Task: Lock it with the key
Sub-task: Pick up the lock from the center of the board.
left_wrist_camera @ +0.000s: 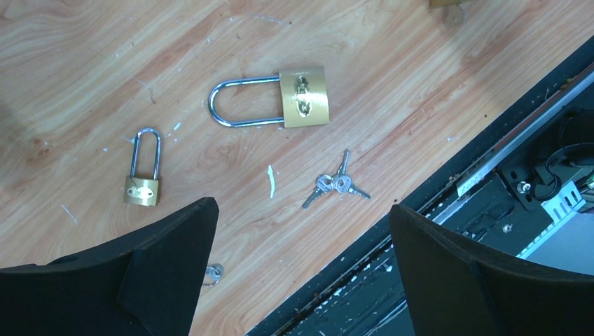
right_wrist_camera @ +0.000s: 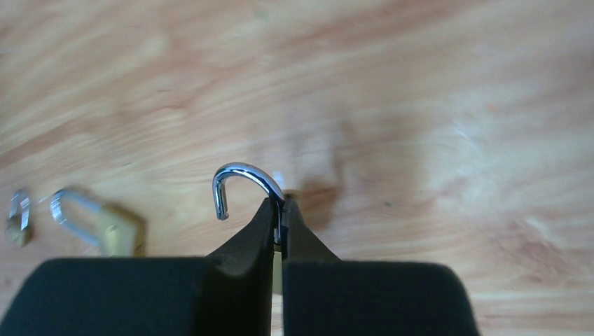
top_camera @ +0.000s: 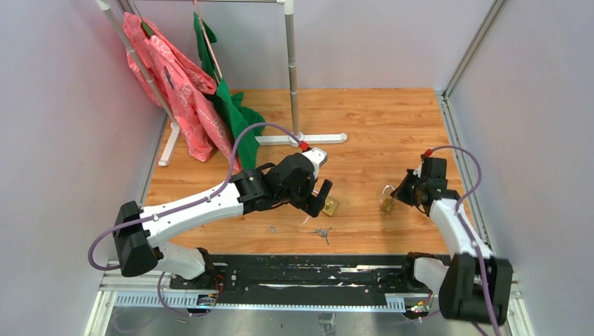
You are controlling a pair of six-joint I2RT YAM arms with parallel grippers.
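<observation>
Right hand (right_wrist_camera: 282,210) was pinched tight on a padlock (top_camera: 386,204) by its open shackle (right_wrist_camera: 245,170), prob. to pass it to the left hand, while left hand (left_wrist_camera: 302,210) hung spread wide over the keys (left_wrist_camera: 335,185) on the tabletop (left_wrist_camera: 420,84), likely to take the padlock.

left pincer (left_wrist_camera: 301,234): spread wide | large padlock (left_wrist_camera: 303,96), small padlock (left_wrist_camera: 142,189), keys (left_wrist_camera: 335,185): on table (left_wrist_camera: 84,70)
</observation>
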